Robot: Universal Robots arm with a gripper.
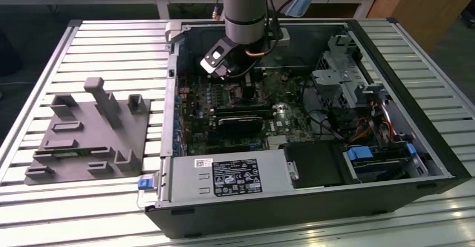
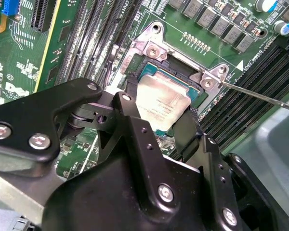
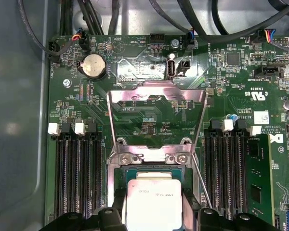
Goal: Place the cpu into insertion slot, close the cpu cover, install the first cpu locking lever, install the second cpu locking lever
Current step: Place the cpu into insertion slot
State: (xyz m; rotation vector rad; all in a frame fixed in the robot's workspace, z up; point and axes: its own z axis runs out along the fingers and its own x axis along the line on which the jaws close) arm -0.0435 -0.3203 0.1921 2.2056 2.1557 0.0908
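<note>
In both wrist views the cpu (image 2: 161, 103) (image 3: 151, 202), a pale silvery square on a green base, lies in the insertion slot (image 2: 135, 72) (image 3: 118, 190). My gripper (image 2: 159, 122) (image 3: 154, 220) hangs just above the slot, its black fingers (image 2: 127, 113) against two opposite sides of the chip, shut on it. The cpu cover (image 3: 156, 94), a silvery frame with a cut-out centre, stands swung open behind the slot. A thin wire locking lever (image 2: 262, 95) (image 3: 201, 185) sticks out free beside the slot. In the exterior view the gripper (image 1: 231, 81) is deep inside the open computer case (image 1: 312, 213).
Rows of black memory slots (image 3: 79, 178) (image 3: 226, 173) flank the socket. A long black card (image 1: 241, 119) lies just in front of it, with the power supply (image 1: 233, 177) and drive cage (image 1: 337, 83) nearby. A grey fixture (image 1: 89, 133) stands on the table at the exterior view's left.
</note>
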